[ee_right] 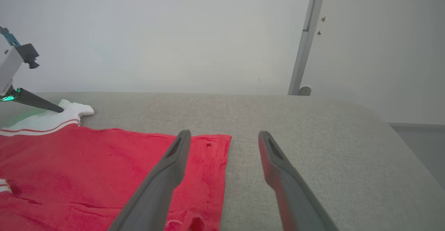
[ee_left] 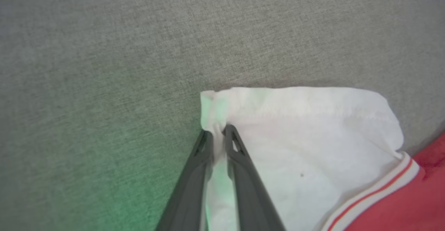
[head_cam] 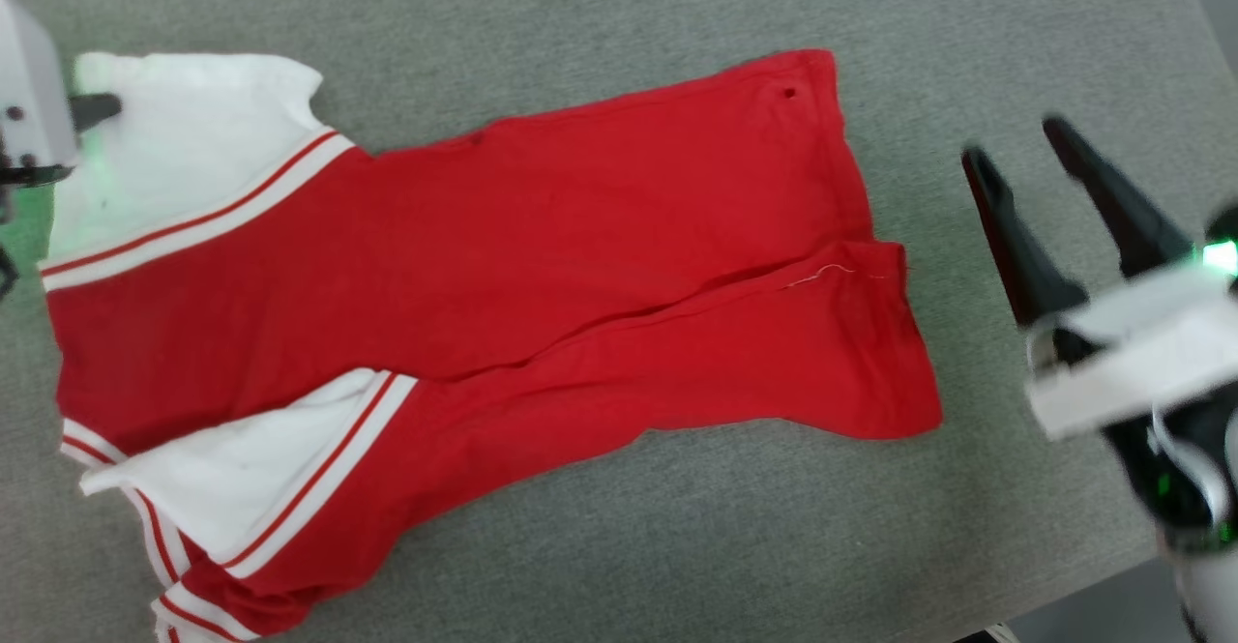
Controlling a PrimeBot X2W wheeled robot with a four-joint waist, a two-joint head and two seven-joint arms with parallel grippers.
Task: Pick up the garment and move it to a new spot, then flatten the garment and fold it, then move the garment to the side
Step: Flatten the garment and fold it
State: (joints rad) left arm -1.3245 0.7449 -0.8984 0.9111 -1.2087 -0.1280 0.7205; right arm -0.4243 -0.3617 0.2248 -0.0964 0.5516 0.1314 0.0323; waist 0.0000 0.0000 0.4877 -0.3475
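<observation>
The red shirt (head_cam: 542, 266) lay spread on a grey cloth-covered table (head_cam: 619, 546), its body running across the head view with the hem to the right and the collar end to the left; one white sleeve (head_cam: 193, 140) lay at the far left corner and a second white sleeve (head_cam: 251, 469) lay folded over the red cloth nearer the bottom left, each edged with red-and-white striped trim (head_cam: 193, 222); the red cloth showed creases along its length, with one long fold line running toward the hem; a small dark spot (head_cam: 789, 94) sat near the far hem corner. The left gripper (ee_left: 218, 133) was clenched on the outer edge of the far sleeve, its two dark fingers (ee_left: 243, 175) pressed close with a ridge of white fabric bunched between the tips; green light tinted the table and cloth beside it. The right gripper (head_cam: 1013, 140) was beside the hem on the right, apart from the shirt, its fingers spread wide with nothing between them; it was held above the table, not touching it. A pale wall (ee_right: 174, 33) rose behind the table in the right wrist view.
</observation>
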